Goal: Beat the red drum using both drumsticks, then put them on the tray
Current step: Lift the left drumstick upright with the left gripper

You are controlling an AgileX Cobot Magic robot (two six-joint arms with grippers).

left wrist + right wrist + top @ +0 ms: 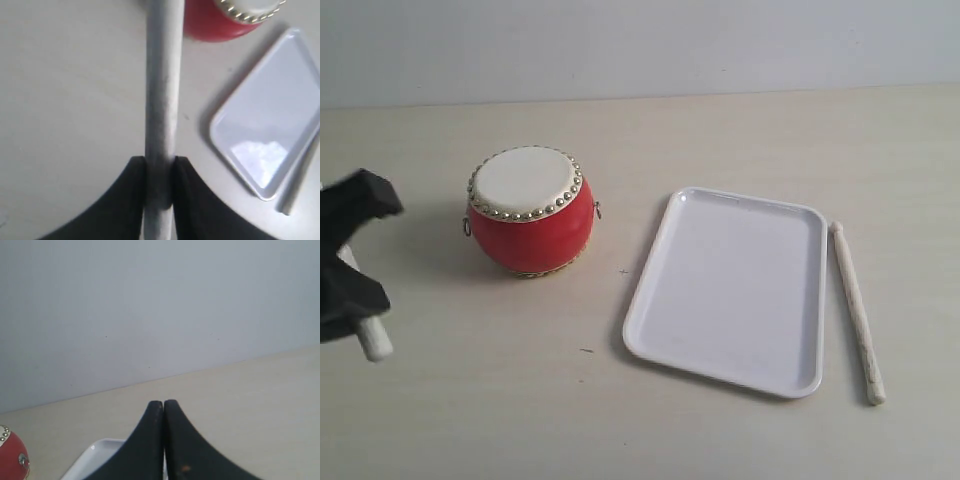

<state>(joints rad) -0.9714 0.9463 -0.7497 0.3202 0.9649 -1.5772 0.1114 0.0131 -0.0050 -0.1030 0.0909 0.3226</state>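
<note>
The red drum (531,210) with cream skin and gold studs stands left of the white tray (732,288). My left gripper (340,262) is at the far left edge, shut on one drumstick (163,100); the stick's butt end (375,342) pokes out below the gripper. In the left wrist view the stick points toward the drum (220,22), with the tray (275,140) off to one side. The other drumstick (857,311) lies on the table along the tray's right edge. My right gripper (163,403) is shut and empty, raised above the table, outside the exterior view.
The pale wooden table (650,130) meets a plain light wall (640,40) at the back. A drum edge (12,460) and a tray corner (95,460) show low in the right wrist view.
</note>
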